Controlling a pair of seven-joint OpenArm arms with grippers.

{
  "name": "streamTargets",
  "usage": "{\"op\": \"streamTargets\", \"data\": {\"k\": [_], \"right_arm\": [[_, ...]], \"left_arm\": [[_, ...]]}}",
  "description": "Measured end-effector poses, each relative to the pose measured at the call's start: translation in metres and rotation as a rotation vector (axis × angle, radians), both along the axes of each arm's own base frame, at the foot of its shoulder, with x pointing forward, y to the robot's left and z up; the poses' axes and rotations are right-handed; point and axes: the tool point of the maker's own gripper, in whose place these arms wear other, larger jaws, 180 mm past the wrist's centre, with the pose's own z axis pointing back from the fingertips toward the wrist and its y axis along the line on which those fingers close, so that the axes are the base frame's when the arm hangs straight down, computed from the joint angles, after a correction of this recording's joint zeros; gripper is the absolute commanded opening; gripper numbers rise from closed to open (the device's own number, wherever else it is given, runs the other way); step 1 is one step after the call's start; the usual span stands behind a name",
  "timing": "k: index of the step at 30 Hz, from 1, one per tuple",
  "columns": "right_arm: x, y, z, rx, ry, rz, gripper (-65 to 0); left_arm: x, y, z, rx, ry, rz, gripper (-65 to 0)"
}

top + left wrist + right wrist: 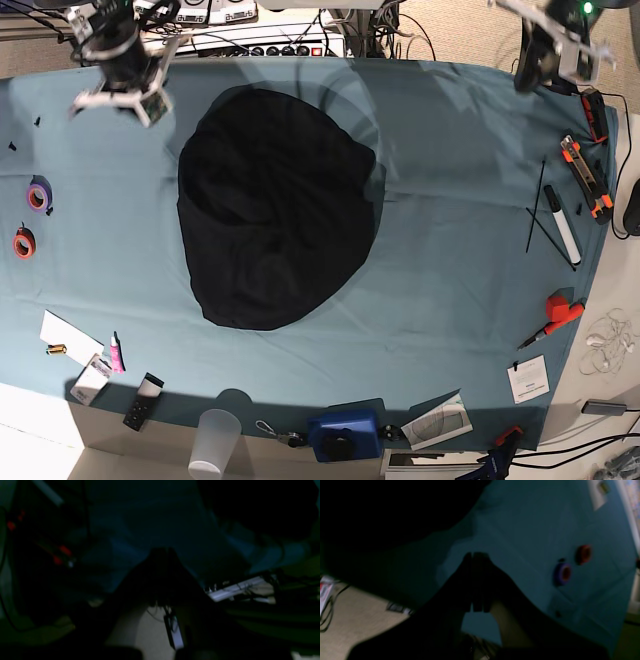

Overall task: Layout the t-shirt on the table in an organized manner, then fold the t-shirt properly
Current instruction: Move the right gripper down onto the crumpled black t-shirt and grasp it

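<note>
The t-shirt (275, 205) lies as a rounded black heap on the left-centre of the teal table (460, 250), with no print showing. My right gripper (118, 92) hovers over the table's far left corner, beside the shirt's upper left edge. In the right wrist view its fingers (476, 555) are pressed together and empty, with the t-shirt (382, 512) dark at upper left. My left gripper (535, 65) hangs at the far right corner, well away from the shirt. The left wrist view is very dark: the left gripper (162, 551) looks shut and the t-shirt (262, 505) is at upper right.
A purple tape roll (38, 195) and an orange tape roll (23, 242) lie at the left edge. A marker (562, 225), a cutter (586, 178) and a red tool (560, 308) sit along the right edge. A plastic cup (215, 440) and a blue box (345, 435) stand at the front.
</note>
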Motion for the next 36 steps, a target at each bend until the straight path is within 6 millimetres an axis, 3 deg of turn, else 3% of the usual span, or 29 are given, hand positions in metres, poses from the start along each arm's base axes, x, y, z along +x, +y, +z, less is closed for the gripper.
{"op": "streamTargets", "data": {"k": [2, 5, 8, 10, 14, 19, 24, 27, 31, 36], "right_arm": [[0.006, -0.002, 0.004, -0.017, -0.022, 0.004, -65.0], [0.012, -0.005, 0.008, -0.034, -0.042, -0.004, -64.8], [0.012, -0.006, 0.007, -0.039, -0.037, -0.007, -44.5], [0.012, -0.005, 0.007, -0.038, -0.037, -0.006, -37.0], [0.021, 0.002, 0.011, 0.021, -0.056, -0.005, -37.1], [0.038, 0.036, 0.015, 0.155, -0.037, 0.123, -37.1], [0.058, 0.039, 0.030, 0.145, -0.102, 0.155, -37.1], [0.059, 0.053, 0.024, 0.228, -0.064, 0.215, -37.1], [0.065, 0.043, 0.004, 0.238, -0.015, 0.202, -37.1], [0.076, 0.052, -0.002, 0.282, 0.002, 0.249, -37.1]], "left_arm": [[0.005, 0.000, 0.002, 0.000, -0.019, 0.000, -65.0], [0.010, 0.000, 0.005, 0.000, -0.038, 0.000, -49.0], [0.013, 0.000, 0.008, -0.004, -0.057, 0.001, -39.6], [0.015, 0.000, 0.010, -0.009, -0.072, 0.003, -38.8], [0.017, 0.000, 0.012, -0.010, -0.083, 0.003, -38.8], [0.017, 0.000, 0.012, -0.010, -0.083, 0.003, -38.8], [0.017, 0.000, 0.012, -0.010, -0.083, 0.003, -38.8], [0.018, -0.003, 0.017, -0.045, -0.100, 0.007, -38.8], [0.019, -0.004, 0.020, -0.069, -0.110, 0.010, -38.8], [0.019, -0.004, 0.020, -0.070, -0.112, 0.010, -38.8]]}}
